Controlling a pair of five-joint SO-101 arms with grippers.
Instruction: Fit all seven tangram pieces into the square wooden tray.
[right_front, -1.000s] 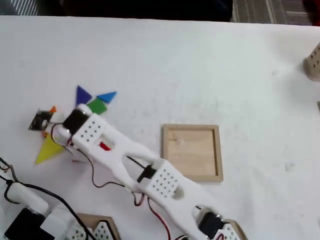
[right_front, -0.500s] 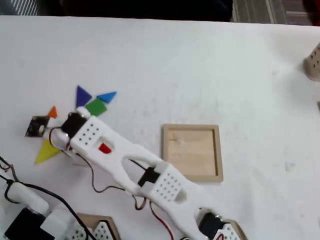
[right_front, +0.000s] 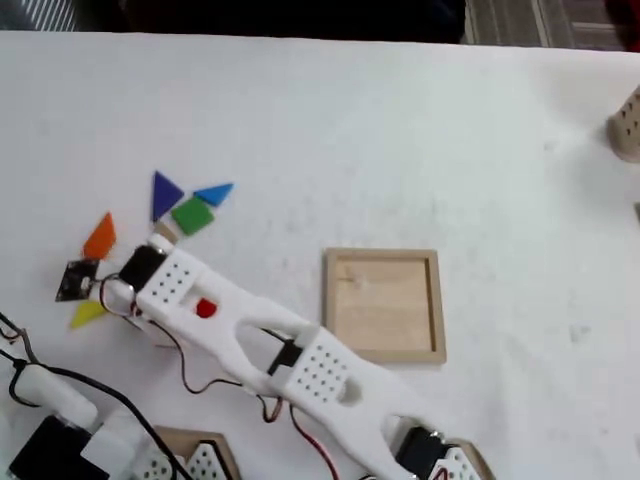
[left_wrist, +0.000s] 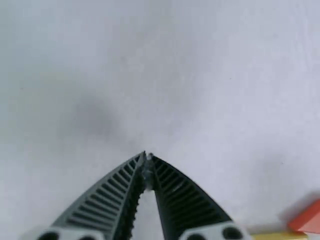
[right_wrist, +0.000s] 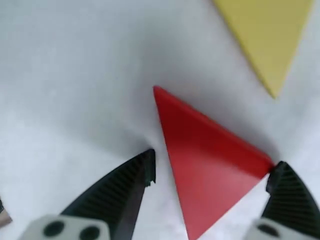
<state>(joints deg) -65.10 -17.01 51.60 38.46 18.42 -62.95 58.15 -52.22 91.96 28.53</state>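
The right gripper (right_wrist: 214, 172) is spread wide. Its two black ribbed fingers (right_wrist: 125, 187) stand on either side of one red triangle (right_wrist: 200, 135), which lies flat on the table (right_front: 400, 130). One fingertip is just beside a corner of the triangle; whether it touches I cannot tell. One yellow triangle (right_wrist: 265, 35) lies near the red one, with a strip of table between them.

The left gripper (left_wrist: 146, 162) has its two toothed fingers pressed together at the tips, with nothing between them, over bare table. A reddish corner (left_wrist: 309, 217) and a yellow edge (left_wrist: 272, 233) show near it; I cannot tell which pieces they are.

In the high view the right arm (right_front: 260, 335) stretches from the table's 5 o'clock edge toward 9 o'clock. Five coloured pieces can be counted around its tip:
- One green square (right_front: 192, 214).
- One purple triangle (right_front: 165, 192), at the square's 11 o'clock.
- One blue triangle (right_front: 214, 193), at the square's 1 o'clock.
- One orange piece (right_front: 99, 236), at the square's 9 o'clock.
- The yellow triangle (right_front: 88, 313), at the orange piece's 6 o'clock.

A tan sliver (right_front: 163, 231) shows just beside the green square, against the arm.

One tray (right_front: 384, 255) sits well apart from the pieces, at their 4 o'clock, and the arm crosses its near corner. The left arm (right_front: 45, 400) is at the table's 7 o'clock corner. One perforated tan object (right_front: 625, 125) stands at the 3 o'clock edge.
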